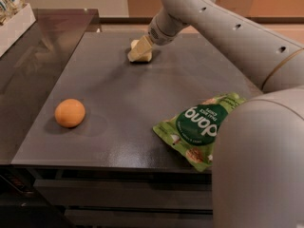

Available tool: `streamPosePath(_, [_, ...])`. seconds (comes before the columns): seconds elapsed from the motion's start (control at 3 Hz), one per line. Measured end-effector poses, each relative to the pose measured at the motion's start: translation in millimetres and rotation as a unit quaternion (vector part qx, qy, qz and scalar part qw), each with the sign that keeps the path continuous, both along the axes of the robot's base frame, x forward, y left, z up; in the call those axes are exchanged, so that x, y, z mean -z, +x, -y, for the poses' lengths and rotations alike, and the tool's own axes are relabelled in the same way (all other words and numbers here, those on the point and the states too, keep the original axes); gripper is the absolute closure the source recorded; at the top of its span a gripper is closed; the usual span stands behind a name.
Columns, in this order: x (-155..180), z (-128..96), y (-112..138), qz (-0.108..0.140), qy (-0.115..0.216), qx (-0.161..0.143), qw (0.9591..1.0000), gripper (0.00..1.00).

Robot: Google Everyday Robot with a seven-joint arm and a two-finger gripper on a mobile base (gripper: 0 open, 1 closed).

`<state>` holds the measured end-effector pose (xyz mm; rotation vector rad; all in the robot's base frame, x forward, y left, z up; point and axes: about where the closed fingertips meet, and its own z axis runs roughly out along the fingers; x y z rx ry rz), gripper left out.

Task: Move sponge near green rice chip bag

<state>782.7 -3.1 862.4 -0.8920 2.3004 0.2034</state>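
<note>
My gripper (pixel 137 51) sits down at the sponge (pixel 146 57), grasp state not discernible, presumably to carry it to the green rice chip bag (pixel 197 127), which lies well apart on the near side; the white box (pixel 16 25) far to its left holds unidentifiable packets.

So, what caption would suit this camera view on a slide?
Robot's claw at the sponge, far across the grey table from the green rice chip bag.
</note>
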Motion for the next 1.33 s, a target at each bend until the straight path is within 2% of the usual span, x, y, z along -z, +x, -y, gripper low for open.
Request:
streamPosePath(0.33, [4, -7, 2, 0.011, -0.011, -0.012, 0.9998, 0.18])
streamPosePath(0.67, [8, -9, 2, 0.015, -0.019, -0.022, 0.9995, 0.41])
streamPosePath(1.0, [11, -8, -1, 0.015, -0.024, -0.029, 0.9992, 0.64])
streamPosePath(1.33, [-1, 1, -9, 0.024, -0.022, -0.038, 0.9987, 0.88])
